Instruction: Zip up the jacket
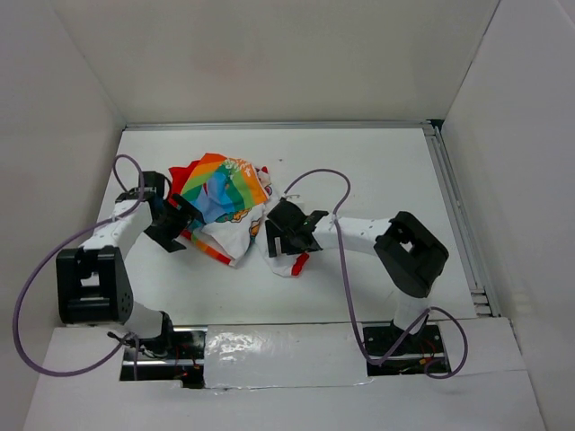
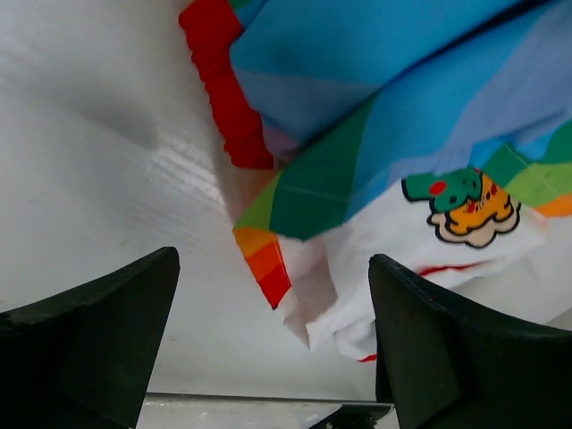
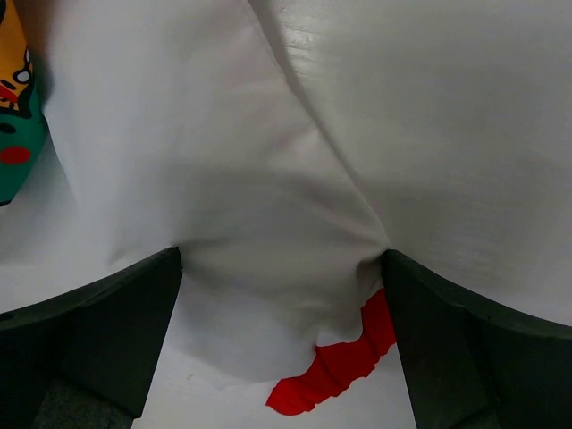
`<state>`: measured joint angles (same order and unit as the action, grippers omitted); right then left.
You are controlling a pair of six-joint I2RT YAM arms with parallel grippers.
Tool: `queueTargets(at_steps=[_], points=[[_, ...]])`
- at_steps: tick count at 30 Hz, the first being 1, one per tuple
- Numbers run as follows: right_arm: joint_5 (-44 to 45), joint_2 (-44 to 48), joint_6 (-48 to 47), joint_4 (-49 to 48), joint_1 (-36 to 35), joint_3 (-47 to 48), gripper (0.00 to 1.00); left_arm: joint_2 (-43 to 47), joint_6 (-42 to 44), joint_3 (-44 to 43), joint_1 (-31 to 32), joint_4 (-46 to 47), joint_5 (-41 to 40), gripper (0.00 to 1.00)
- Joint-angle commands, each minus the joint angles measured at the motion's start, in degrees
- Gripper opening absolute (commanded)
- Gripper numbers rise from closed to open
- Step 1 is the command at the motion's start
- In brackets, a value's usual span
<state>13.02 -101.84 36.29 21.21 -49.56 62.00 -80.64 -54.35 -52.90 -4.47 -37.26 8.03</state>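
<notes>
White walls enclose a white table (image 1: 359,162), where the jacket (image 1: 225,202) lies crumpled in a heap toward the back, left of centre, rainbow panels uppermost. The left gripper (image 1: 172,224) sits at its left edge with its jaws spread wide and a striped corner and white fold between them. The right gripper (image 1: 287,235), equally wide, straddles white cloth with a red trim (image 3: 335,371). Its fingers (image 3: 98,331) seem to touch the fabric, though the close view leaves that unsure.
</notes>
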Motion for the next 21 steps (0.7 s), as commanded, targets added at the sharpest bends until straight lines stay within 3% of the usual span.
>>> queueTargets(at_steps=[1,4,6,7,9,10,11,12,17,21], points=[[0.51,-1.78,0.70,0.32,-1.06,3.83,1.00,-6.78,1.51,-5.01,-0.19,3.67,0.14,0.99],[2.36,-2.05,1.59,0.32,-1.06,3.40,0.96,-11.89,3.80,-7.91,-0.19,5.61,2.15,0.99],[3.50,-1.43,1.50,0.06,-0.80,3.22,0.89,-13.39,5.12,-8.97,0.25,7.45,3.13,0.89],[4.12,-1.43,1.93,0.32,-0.63,3.39,0.67,-14.53,6.43,-9.41,0.25,8.42,3.30,0.78],[5.69,-1.34,2.29,1.02,0.25,3.66,0.50,-15.94,6.53,-11.77,0.34,7.55,3.05,0.32],[5.97,-1.08,2.64,1.20,1.65,4.09,0.33,-17.43,6.71,-12.74,0.34,6.33,2.78,0.10],[5.97,-0.56,2.56,1.46,2.70,4.36,0.23,-18.05,7.06,-14.84,0.34,5.97,2.95,0.00],[6.06,-0.12,2.64,2.25,3.93,4.80,0.00,-18.41,8.45,-15.73,0.34,6.31,4.00,0.00],[5.27,5.94,-2.01,4.19,14.30,13.57,0.00,-13.50,13.65,-25.30,1.22,6.93,13.48,0.00],[7.19,10.08,-6.14,6.90,20.10,27.50,0.00,-6.56,15.24,-36.61,1.57,8.86,26.13,0.00]])
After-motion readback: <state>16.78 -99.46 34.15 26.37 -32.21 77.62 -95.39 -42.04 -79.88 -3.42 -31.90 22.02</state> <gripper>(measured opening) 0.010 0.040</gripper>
